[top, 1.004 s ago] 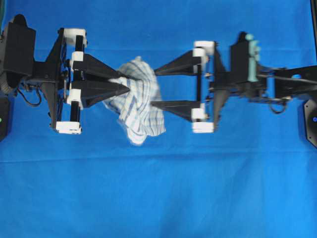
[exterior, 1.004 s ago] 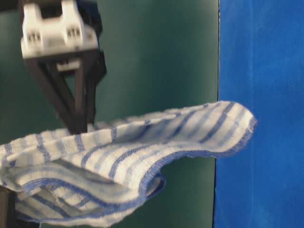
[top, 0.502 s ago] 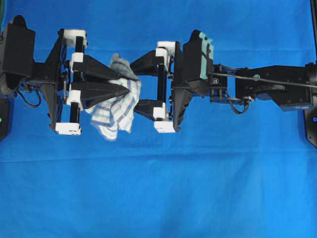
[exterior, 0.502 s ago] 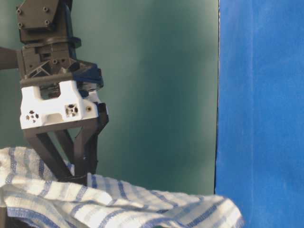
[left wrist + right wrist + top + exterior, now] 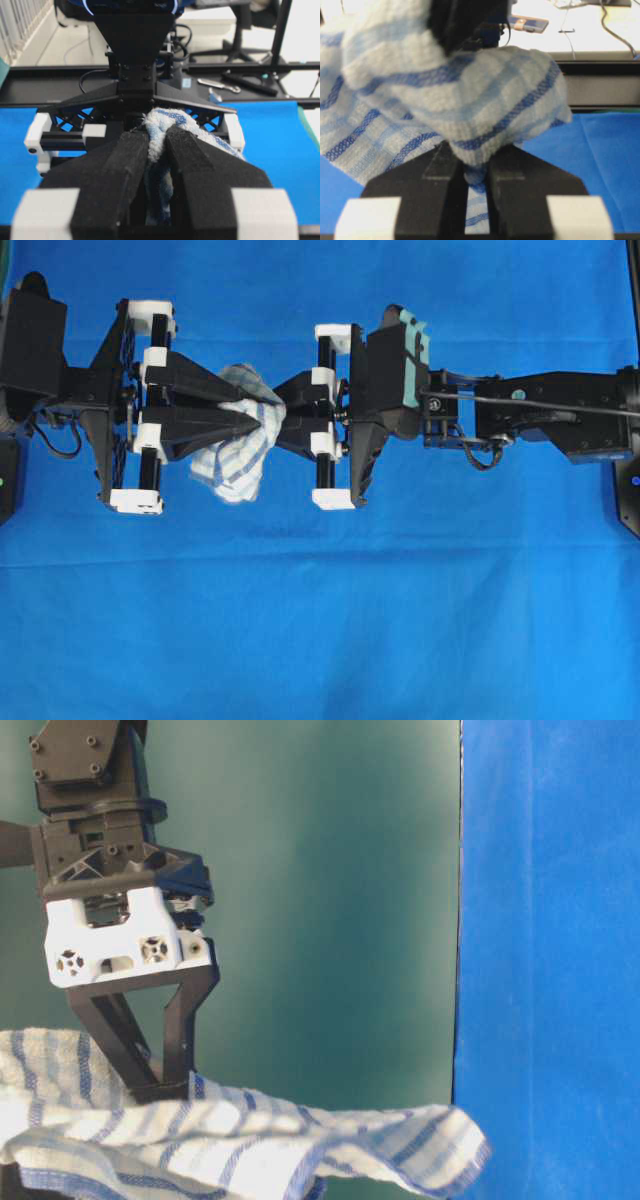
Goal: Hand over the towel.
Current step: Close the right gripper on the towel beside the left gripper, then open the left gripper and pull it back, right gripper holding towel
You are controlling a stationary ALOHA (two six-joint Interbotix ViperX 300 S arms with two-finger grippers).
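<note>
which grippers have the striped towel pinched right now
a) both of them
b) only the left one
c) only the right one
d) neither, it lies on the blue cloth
a: in the overhead view the towel hangs between the left gripper and the right gripper, tip to tip, and each wrist view shows its own fingers closed on a fold of the cloth.
</note>
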